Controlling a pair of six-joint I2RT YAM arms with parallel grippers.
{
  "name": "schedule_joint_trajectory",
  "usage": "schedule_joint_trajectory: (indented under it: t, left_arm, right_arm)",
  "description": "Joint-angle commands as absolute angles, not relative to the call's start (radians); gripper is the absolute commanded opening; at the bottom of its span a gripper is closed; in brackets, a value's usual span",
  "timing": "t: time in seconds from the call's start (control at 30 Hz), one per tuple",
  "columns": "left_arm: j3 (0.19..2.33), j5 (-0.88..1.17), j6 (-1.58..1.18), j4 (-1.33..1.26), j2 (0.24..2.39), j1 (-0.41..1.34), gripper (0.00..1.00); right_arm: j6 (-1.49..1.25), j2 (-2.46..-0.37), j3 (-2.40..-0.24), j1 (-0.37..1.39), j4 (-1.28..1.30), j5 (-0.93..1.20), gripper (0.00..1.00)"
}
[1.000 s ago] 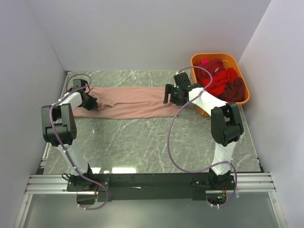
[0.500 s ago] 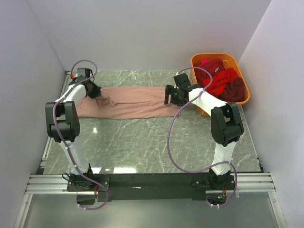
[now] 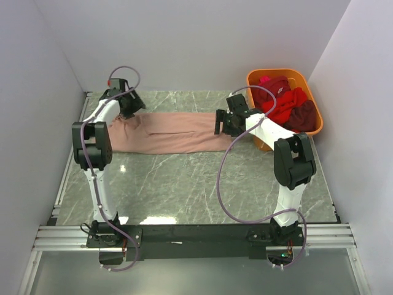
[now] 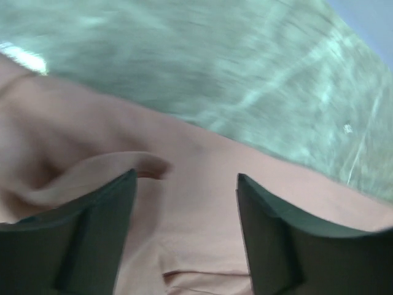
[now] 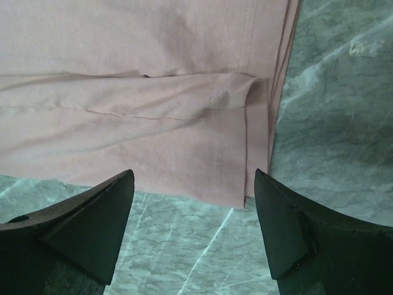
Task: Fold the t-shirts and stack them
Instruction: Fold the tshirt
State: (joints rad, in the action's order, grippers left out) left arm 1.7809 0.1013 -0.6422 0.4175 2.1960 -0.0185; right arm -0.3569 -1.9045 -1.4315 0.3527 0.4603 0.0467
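The salmon-pink t-shirt [image 3: 172, 132] lies folded into a long strip across the far part of the table. My left gripper [image 3: 131, 106] hovers at its far left end. In the left wrist view it [image 4: 184, 184] stands open over the pink cloth [image 4: 202, 209], with nothing between the fingers. My right gripper [image 3: 222, 123] is at the strip's right end. The right wrist view shows it [image 5: 191, 184] open just off the shirt's hemmed corner [image 5: 233, 153]. A bright red t-shirt [image 3: 288, 101], a maroon one [image 3: 305, 115] and a magenta one [image 3: 265, 80] lie bunched in the basket.
The orange plastic basket [image 3: 276, 72] stands in the far right corner, close behind my right arm. White walls close in the marble table [image 3: 184, 184] on the left, far and right sides. A black rail [image 3: 196, 235] runs along the near edge.
My left gripper carried the shirt's left end toward the far edge, then opened and let it go. The right gripper has stayed open and barely moved.
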Motion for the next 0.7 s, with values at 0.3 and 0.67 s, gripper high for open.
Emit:
schedule_joint_trajectory:
  t: [0.3, 0.67]
  left_arm:
    - [1.556, 0.025, -0.598, 0.330, 1.912, 0.025, 0.99]
    - [1.436, 0.087, -0.644, 0.272, 1.943, -0.063, 1.00]
  right_arm:
    - [-0.307, -1.997, -1.663, 0.348, 0.483, 0.104, 0.86]
    - [-0.278, -2.296, -2.003, 0.348, 0.552, 0.170, 0.86]
